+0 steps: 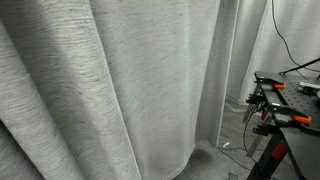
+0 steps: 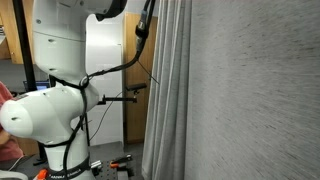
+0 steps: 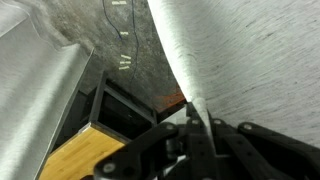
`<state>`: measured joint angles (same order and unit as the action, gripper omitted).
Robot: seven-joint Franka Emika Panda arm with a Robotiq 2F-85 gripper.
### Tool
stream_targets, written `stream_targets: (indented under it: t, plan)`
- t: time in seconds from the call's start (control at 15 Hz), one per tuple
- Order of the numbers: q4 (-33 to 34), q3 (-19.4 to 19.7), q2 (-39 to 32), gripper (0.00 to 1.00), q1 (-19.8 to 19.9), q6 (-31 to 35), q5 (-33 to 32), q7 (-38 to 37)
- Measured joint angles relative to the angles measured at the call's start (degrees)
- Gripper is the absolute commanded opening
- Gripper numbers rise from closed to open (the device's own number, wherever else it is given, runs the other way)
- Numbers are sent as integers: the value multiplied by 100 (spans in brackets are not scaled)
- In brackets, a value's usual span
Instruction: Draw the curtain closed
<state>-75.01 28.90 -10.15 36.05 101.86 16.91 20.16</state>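
Your pincer (image 3: 197,135) looks clenched on a narrow edge fold of the curtain (image 3: 235,60), which hangs floor-length beside the arm (image 2: 62,60), a hold that lets a sideways pull drag it across.

One curtain (image 1: 100,80), one robot arm (image 2: 62,60), one pincer (image 3: 197,127)

No text, label, brand, number or sign can be read in any view, neither on the curtain (image 1: 110,80) nor on the arm (image 2: 60,60).
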Motion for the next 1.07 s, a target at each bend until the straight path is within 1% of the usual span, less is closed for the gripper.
stream_targets:
  t: [0.4,0.67,1.07]
  plan:
    - [568,-197,-402,0,564,-291,417,-351]
    - [923,-395,-637,0,892,-597,622,-991]
    - [1522,-712,-997,0,1527,-1097,1017,-1619]
